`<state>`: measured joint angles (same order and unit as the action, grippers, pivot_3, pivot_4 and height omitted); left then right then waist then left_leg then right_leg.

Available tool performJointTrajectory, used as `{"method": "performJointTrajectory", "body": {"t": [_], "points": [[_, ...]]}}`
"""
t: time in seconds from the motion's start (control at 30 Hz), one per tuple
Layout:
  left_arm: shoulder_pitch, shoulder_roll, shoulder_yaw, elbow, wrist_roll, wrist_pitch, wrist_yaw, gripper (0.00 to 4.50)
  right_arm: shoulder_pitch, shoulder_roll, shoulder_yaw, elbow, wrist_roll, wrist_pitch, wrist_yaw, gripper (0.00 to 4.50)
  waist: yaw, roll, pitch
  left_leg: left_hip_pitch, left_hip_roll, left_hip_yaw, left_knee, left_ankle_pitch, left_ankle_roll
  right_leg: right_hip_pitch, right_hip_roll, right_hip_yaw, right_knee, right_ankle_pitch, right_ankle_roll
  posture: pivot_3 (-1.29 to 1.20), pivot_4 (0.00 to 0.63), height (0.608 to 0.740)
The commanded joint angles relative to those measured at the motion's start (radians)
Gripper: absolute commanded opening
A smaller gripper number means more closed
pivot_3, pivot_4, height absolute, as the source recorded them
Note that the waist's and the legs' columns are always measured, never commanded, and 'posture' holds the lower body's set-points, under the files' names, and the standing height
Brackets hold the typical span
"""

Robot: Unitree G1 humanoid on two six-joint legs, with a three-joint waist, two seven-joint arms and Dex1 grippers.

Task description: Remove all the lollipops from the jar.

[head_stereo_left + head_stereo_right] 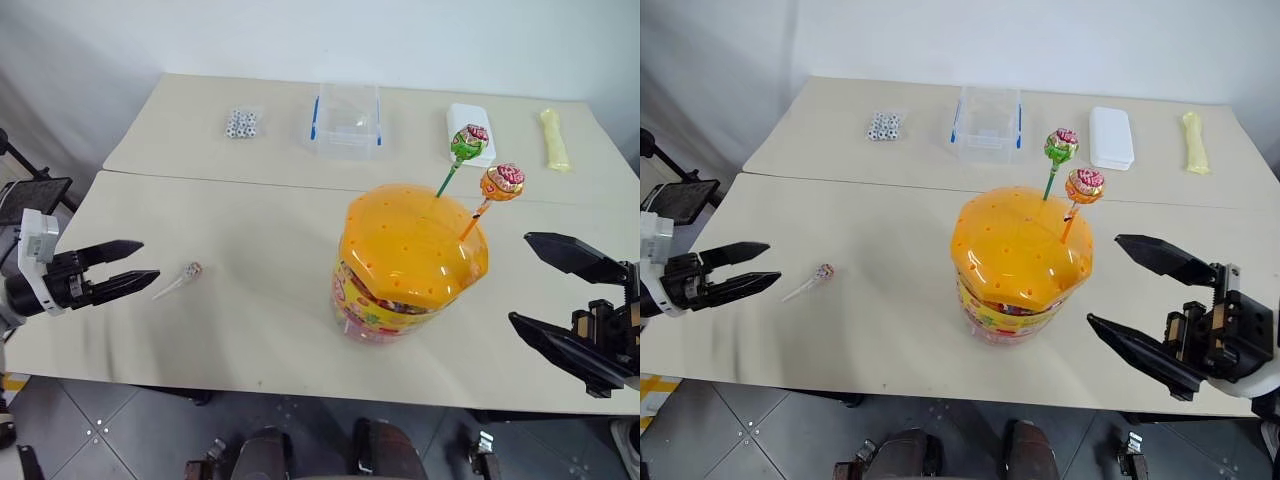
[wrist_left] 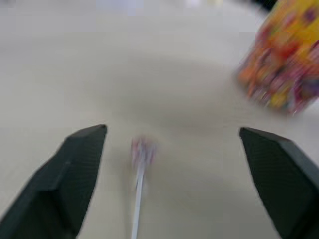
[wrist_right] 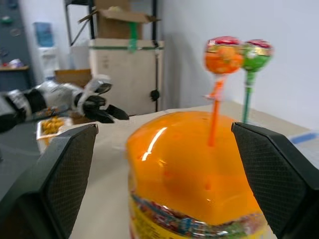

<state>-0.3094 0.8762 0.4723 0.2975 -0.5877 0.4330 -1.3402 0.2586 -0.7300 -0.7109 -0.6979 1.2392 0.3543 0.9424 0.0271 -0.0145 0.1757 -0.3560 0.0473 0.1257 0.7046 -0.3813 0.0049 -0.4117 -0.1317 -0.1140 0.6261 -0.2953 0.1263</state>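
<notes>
Beige tabletop [image 1: 250, 330] before a white wall: your spread left gripper [image 1: 133, 268] faces the pink-red, white-sticked lollipop [image 1: 180, 280] lying just beside; right gripper [image 1: 545, 290] spread near the orange-lidded clear jar [image 1: 405, 265].

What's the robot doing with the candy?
It is taking lollipops out of the big orange-lidded jar. One pink lollipop already lies on the table, just in front of the open left gripper. The green lollipop and the orange lollipop are still stuck upright in the lid. The right gripper waits open beside the jar, holding nothing.
</notes>
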Motion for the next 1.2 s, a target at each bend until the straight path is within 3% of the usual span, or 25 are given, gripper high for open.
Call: {"method": "performJointTrajectory", "body": {"t": [0.03,0.17,0.3,0.53,0.87,0.97,1.03,1.2], "points": [[-0.05,-0.062,-0.015,-0.217,-0.131,0.063,0.048,4.46,-0.002,0.032,-0.08,0.052,0.025,-0.019,-0.083,4.5,0.001,0.0,0.0,0.0,0.0,0.0,0.0,0.0,0.0,0.0,0.0,0.0,0.0,0.0,0.0,0.0,0.15,0.74],[-0.13,-0.189,-0.046,-0.359,-0.26,0.13,0.14,4.46,-0.048,0.092,-0.087,0.087,-0.02,-0.058,-0.198,4.5,-0.002,0.0,0.0,0.0,0.0,-0.002,0.003,0.0,0.0,0.002,0.0,0.001,0.0,0.0,0.001,0.0,0.15,0.74],[-0.152,-0.295,-0.133,-0.445,-0.335,0.162,0.145,4.46,-0.053,0.059,-0.005,0.044,-0.109,-0.021,-0.245,4.5,-0.01,0.004,-0.002,0.003,0.0,-0.002,-0.001,0.0,0.0,0.001,0.001,0.004,0.001,0.0,0.001,0.0,0.15,0.74],[-0.188,-0.315,-0.168,-0.422,-0.331,0.133,0.121,4.46,-0.177,-0.1,0.124,0.01,-0.089,0.133,-0.378,4.5,-0.019,0.004,-0.002,0.003,0.0,-0.002,0.0,0.0,0.0,0.001,0.002,0.006,0.0,0.0,0.0,0.0,0.15,0.74],[-0.202,-0.346,-0.186,-0.435,-0.318,0.088,0.156,4.46,-0.32,-0.141,0.238,-0.011,-0.036,0.219,-0.448,4.5,-0.006,0.004,-0.002,0.001,0.0,-0.003,0.0,0.0,0.0,0.001,0.002,0.005,-0.004,0.0,0.001,0.0,0.15,0.74],[-0.205,-0.347,-0.192,-0.429,-0.317,0.081,0.155,4.5,-0.326,-0.149,0.229,-0.02,0.004,0.228,-0.399,3.93,-0.007,0.004,-0.002,0.002,0.0,-0.003,-0.001,0.0,0.0,0.001,0.002,0.005,-0.004,0.0,0.001,0.0,0.15,0.74],[-0.206,-0.345,-0.195,-0.425,-0.317,0.077,0.153,4.5,-0.311,-0.161,0.2,-0.02,0.051,0.247,-0.393,3.32,-0.006,0.004,-0.002,0.001,0.0,-0.003,-0.001,0.0,0.0,0.001,0.002,0.005,-0.004,0.0,0.001,0.0,0.15,0.74],[-0.21,-0.342,-0.207,-0.408,-0.306,0.061,0.141,4.5,-0.237,-0.186,0.091,0.051,0.008,0.24,-0.261,3.32,0.0,0.004,-0.002,0.001,0.0,-0.003,-0.001,0.0,0.0,0.001,0.002,0.005,-0.005,0.0,0.001,0.0,0.15,0.74]]}}
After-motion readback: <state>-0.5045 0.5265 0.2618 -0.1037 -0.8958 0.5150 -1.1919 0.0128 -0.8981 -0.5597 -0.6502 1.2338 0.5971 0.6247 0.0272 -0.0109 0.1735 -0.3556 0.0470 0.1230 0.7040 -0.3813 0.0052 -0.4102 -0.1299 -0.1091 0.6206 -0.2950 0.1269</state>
